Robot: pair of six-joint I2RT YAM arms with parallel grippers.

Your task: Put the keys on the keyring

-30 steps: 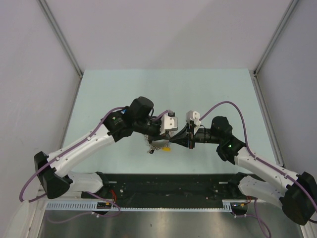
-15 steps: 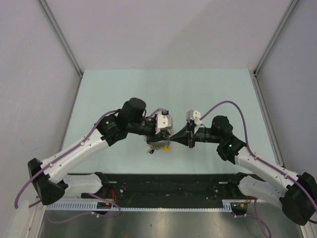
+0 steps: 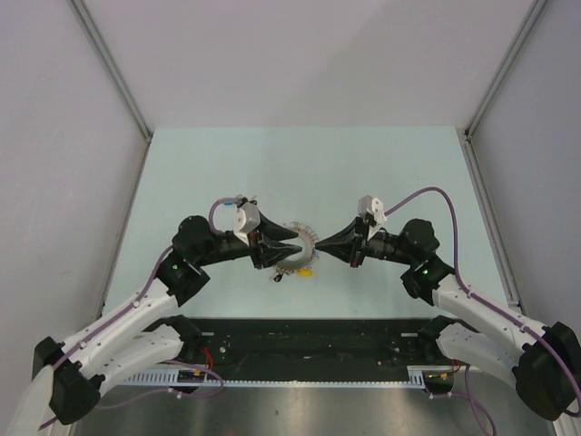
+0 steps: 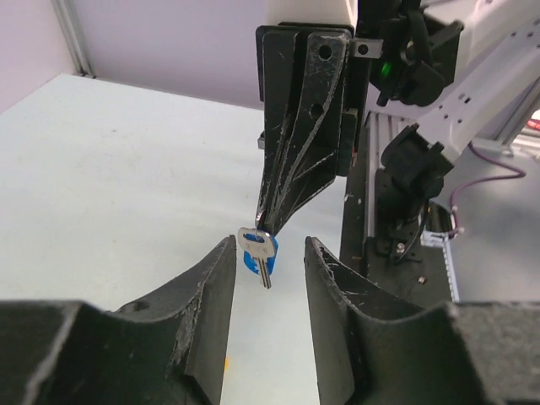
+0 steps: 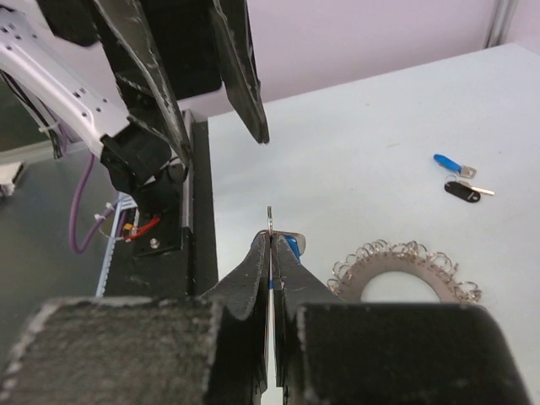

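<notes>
My right gripper is shut on a small blue-headed key, which sticks straight out from its tips above the table. In the right wrist view the pads pinch the key's blue head edge-on. My left gripper faces it from the left, open and empty, its tips just short of the key. The keyring, a flat grey ring fringed with wire loops, lies on the table under the two grippers. A blue key and a black key lie beyond it.
A yellow-headed key lies on the pale green table just in front of the keyring. The black base rail runs along the near edge. White walls close the left, right and back.
My left gripper has let go, opened its jaws and drawn back to the left. The right gripper stays shut on the blue key and has shifted slightly right.
</notes>
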